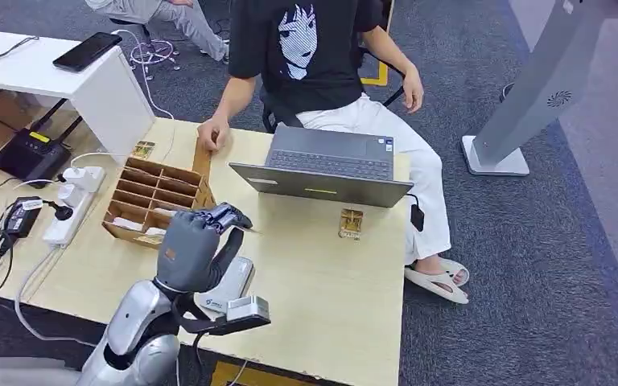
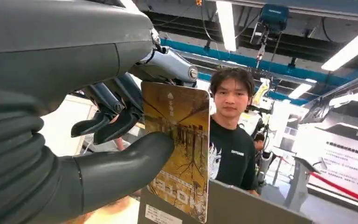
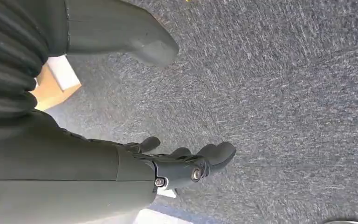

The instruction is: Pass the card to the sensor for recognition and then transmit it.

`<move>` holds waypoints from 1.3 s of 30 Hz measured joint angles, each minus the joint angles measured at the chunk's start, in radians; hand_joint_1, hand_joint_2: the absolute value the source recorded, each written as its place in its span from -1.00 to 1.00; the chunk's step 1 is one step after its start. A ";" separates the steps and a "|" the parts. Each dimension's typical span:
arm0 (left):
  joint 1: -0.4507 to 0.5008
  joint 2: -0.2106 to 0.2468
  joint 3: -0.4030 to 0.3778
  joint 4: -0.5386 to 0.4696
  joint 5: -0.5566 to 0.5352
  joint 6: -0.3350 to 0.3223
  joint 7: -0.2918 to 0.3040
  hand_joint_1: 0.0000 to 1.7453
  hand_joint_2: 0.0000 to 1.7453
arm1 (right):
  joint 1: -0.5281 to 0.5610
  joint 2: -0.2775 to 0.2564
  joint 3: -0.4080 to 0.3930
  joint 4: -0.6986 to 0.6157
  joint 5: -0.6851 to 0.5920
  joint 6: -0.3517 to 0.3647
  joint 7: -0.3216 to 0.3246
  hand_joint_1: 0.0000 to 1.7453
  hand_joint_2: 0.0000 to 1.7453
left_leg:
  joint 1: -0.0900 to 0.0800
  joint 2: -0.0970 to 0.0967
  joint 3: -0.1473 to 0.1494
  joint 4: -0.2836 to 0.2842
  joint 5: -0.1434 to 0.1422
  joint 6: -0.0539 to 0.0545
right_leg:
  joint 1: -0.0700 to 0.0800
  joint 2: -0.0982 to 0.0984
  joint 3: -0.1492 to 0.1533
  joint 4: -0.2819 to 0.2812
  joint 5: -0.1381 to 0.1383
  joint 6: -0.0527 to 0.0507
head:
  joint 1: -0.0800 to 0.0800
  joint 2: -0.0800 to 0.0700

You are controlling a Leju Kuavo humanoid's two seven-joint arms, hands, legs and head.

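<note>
Above the sensor at the wooden surface's near edge, the left hand pinches the card upright between thumb and fingers, seemingly poised for scanning. The person sits at twelve o'clock behind a laptop, apparently awaiting handover. The right hand hangs over carpet, fingers loosely apart, holding nothing.

Bright, even light from ceiling strips; soft shadows, slight blur.
</note>
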 joint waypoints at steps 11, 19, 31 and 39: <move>0.005 -0.005 0.008 0.187 -0.093 0.014 0.069 1.00 1.00 | -0.002 0.002 -0.001 0.000 0.045 0.013 0.013 -1.00 1.00 | 0.000 0.000 0.000 0.000 0.000 0.000 | 0.000 0.000 0.000 0.000 0.000 0.000 | 0.000 0.000; -0.001 -0.024 0.041 0.312 -0.102 0.025 0.079 1.00 1.00 | -0.003 0.001 -0.001 0.000 0.055 0.016 0.013 -1.00 1.00 | 0.000 0.000 0.000 0.000 0.000 0.000 | 0.000 0.000 0.000 0.000 0.000 0.000 | 0.000 0.000; -0.001 -0.030 0.042 0.340 -0.103 0.026 0.079 1.00 1.00 | -0.003 0.001 -0.001 0.000 0.055 0.016 0.013 -1.00 1.00 | 0.000 0.000 0.000 0.000 0.000 0.000 | 0.000 0.000 0.000 0.000 0.000 0.000 | 0.000 0.000; -0.003 -0.037 0.058 0.376 -0.140 0.035 0.102 1.00 1.00 | -0.004 0.001 -0.001 0.000 0.067 0.019 0.014 -1.00 1.00 | 0.000 0.000 0.000 0.000 0.000 0.000 | 0.000 0.000 0.000 0.000 0.000 0.000 | 0.000 0.000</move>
